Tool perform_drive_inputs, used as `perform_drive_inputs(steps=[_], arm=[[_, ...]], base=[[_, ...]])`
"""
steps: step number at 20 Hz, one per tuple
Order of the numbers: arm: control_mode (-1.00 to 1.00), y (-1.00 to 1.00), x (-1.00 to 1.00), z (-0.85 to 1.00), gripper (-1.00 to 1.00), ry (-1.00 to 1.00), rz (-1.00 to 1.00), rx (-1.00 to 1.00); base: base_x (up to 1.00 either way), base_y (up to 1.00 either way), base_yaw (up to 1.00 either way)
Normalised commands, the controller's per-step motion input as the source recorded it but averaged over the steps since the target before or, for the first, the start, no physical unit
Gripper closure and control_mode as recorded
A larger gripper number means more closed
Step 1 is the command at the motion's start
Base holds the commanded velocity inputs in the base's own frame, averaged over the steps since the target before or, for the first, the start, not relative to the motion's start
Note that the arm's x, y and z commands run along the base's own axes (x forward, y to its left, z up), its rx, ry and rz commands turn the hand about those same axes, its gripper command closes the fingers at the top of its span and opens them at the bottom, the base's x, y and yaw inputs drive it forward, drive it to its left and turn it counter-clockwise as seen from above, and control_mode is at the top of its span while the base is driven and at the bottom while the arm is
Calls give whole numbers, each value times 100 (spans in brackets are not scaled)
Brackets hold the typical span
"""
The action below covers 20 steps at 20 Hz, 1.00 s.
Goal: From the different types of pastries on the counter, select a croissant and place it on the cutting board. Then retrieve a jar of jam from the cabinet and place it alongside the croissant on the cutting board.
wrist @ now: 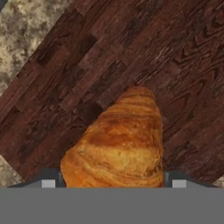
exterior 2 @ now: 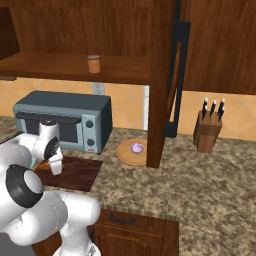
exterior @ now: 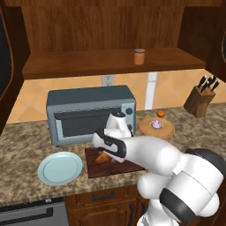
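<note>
Cutting board (wrist: 65, 65), croissant (wrist: 118, 144) between fingers (wrist: 49, 183)

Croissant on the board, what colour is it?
Golden brown with darker orange stripes; the croissant shows best in the hand view.

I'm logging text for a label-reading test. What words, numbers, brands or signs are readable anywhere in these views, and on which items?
None can be read.
Jar on the cabinet shelf: plain orange side, no label legible.
Toaster oven: dark knobs and a small red spot in the right base view, markings too small to read.
Knife block, cutting board, croissant: no lettering.
</note>
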Motion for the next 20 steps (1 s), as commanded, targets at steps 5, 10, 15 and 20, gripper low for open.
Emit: perform_drive_inputs(steps=[5,10,15,20], arm=[[-100,-1,25,0,-100,0,0,0],[-100,-11,-3,0,-100,1,0,4],[-100,-16,-22,27,-100,1,0,9],[-100,-34,-56,60,-100,0,1,11]], base=[[0,0,0],[0,0,0],[0,0,0],[0,0,0]])
